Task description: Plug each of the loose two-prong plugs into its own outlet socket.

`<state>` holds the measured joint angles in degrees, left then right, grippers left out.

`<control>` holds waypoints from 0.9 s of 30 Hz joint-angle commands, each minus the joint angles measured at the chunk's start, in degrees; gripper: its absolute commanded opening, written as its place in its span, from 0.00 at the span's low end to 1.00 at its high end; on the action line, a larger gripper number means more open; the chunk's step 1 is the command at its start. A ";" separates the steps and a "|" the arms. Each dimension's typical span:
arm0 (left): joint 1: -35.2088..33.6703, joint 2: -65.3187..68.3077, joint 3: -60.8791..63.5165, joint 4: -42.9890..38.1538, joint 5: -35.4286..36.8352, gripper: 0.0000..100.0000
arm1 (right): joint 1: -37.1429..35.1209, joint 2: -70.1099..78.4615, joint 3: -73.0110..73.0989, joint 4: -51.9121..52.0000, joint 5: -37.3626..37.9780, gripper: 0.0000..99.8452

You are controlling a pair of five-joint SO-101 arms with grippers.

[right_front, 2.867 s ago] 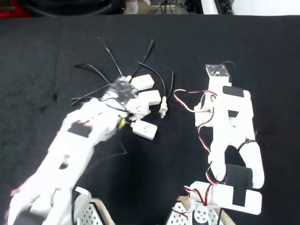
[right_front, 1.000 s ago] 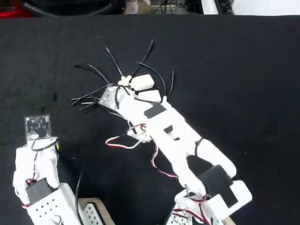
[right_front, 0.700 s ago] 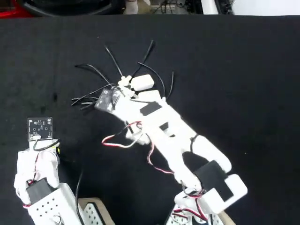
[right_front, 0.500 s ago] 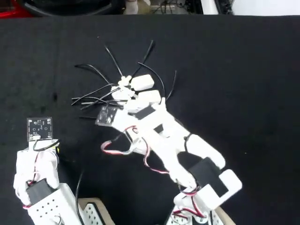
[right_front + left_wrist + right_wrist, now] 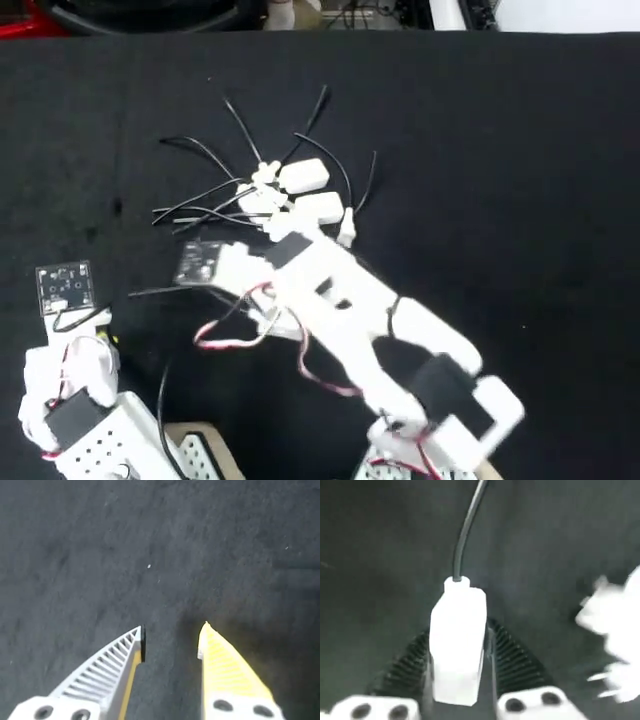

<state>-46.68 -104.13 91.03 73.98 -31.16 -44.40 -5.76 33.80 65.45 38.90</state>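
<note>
Right wrist, end effector (image 5: 459,632) pinching white block (image 5: 458,650) (corded)

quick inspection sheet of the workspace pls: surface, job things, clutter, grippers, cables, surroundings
surface: black cloth over the table.
job's things: white sockets and a loose plug clustered mid-table; a held socket in the right gripper.
clutter: nothing seen.
grippers: left gripper open over bare cloth; right gripper shut on the held socket.
cables: black cords fan out from the cluster; the held socket's cord runs away from the gripper.
surroundings: red thing beyond the far edge.
</note>
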 commanded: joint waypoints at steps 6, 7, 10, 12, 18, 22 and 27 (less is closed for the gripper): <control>-2.33 -0.35 -3.56 0.70 -0.62 0.19 | -5.45 3.38 -1.27 -17.23 7.56 0.01; -2.33 -0.35 -3.56 0.70 -0.62 0.19 | -4.66 5.67 -1.36 -18.37 7.74 0.01; -1.89 -0.44 -3.56 0.70 -0.62 0.19 | -2.55 10.51 -1.45 -22.42 7.74 0.04; -1.89 -0.44 -3.56 0.70 -0.62 0.19 | -1.76 10.24 -1.89 -22.51 7.56 0.10; -1.98 -0.44 0.40 -1.85 -0.53 0.19 | -4.04 4.53 -4.88 -10.64 7.56 0.29; -1.98 -0.44 0.13 -1.85 -0.53 0.19 | -7.74 -1.19 -4.88 -2.64 7.21 0.34; -2.07 -0.44 0.13 -1.76 -0.53 0.19 | -8.70 -12.79 -3.21 8.26 7.21 0.34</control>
<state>-48.35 -103.87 92.00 73.45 -31.43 -52.22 -10.15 31.87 68.35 46.11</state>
